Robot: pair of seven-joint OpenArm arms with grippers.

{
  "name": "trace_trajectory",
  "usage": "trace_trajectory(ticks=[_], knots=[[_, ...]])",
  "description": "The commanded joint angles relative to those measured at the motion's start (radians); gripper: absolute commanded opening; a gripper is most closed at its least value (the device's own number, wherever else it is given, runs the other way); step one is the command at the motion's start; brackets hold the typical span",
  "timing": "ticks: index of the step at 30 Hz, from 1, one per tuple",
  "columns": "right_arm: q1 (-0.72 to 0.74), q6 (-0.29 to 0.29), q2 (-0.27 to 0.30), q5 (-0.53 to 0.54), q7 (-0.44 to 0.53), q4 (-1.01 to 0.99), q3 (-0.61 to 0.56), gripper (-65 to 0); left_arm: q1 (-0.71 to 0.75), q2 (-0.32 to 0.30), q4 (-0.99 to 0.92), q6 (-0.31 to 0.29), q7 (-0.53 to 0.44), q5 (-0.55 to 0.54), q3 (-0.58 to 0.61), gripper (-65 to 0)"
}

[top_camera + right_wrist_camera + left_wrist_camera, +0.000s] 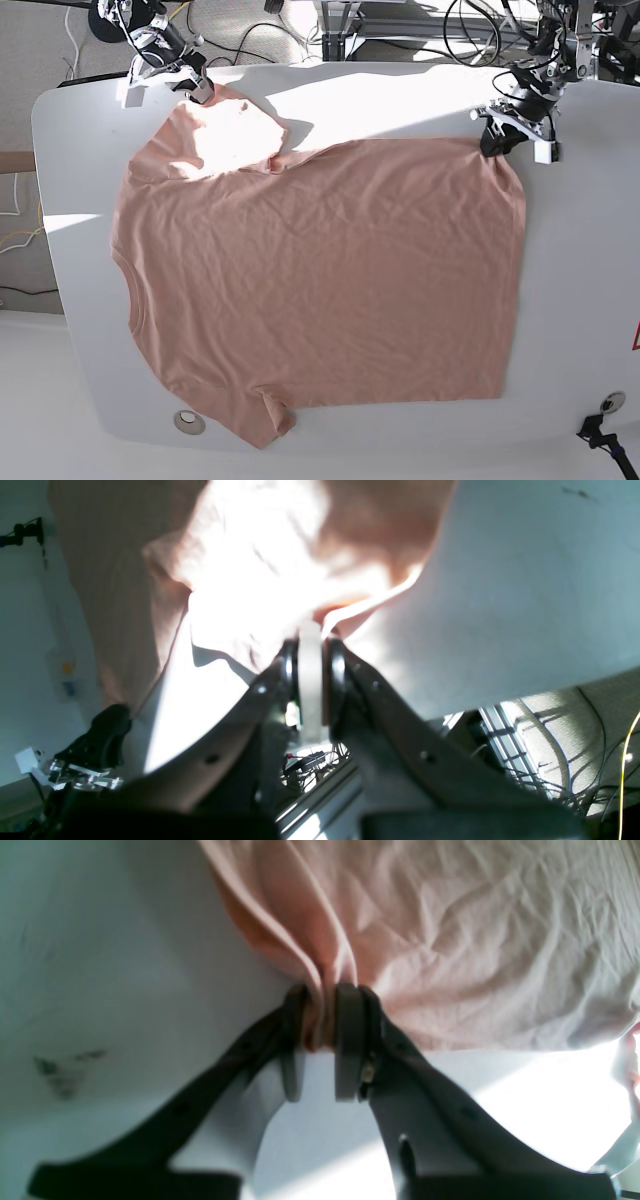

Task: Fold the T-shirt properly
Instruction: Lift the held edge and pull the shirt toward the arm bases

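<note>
The salmon-pink T-shirt (320, 280) lies spread flat on the white table (580, 260), neckline at the left edge, hem to the right. My left gripper (320, 1040) is shut on a bunched fold of the T-shirt (450, 940) at its far right hem corner; in the base view it (492, 143) sits at that corner. My right gripper (310, 655) is shut on the cloth (260, 580) of the far left sleeve, seen in the base view (203, 93) at the sleeve's tip. The yellow graphic is hidden.
Cables and aluminium frame rails (505, 750) lie beyond the table's far edge. A round hole (186, 421) sits near the table's front left edge. Bright sunlight falls across the far part of the table. A small dark smudge (65, 1070) marks the table top.
</note>
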Motion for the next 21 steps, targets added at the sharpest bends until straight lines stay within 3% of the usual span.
trace_trajectory(ticks=[1,4,6,13,16,21], knots=[[0.005,0.013,0.01,0.017,0.005,0.014,0.003,-65.0,0.009,-0.009,0.009,0.003,0.01,0.0,-0.006,-57.0],[0.006,0.013,0.01,0.017,0.005,0.017,0.003,-65.0,0.012,-0.01,0.017,0.003,0.01,0.0,-0.008,-58.3],[0.008,0.013,0.01,0.017,0.005,0.019,0.003,-65.0,0.012,-0.01,0.017,0.003,0.01,0.0,-0.009,-65.0],[-0.029,0.021,0.011,0.019,0.005,0.023,0.003,-65.0,0.05,-0.015,0.052,0.003,0.056,0.0,-0.009,-65.0],[-0.063,0.082,0.014,0.017,0.005,0.032,0.011,-65.0,0.122,-0.016,0.108,0.003,0.063,0.0,-0.011,-65.0],[-0.136,0.099,0.014,0.016,0.006,0.052,0.011,-65.0,0.22,-0.016,0.154,0.003,0.063,0.0,-0.011,-65.0]])
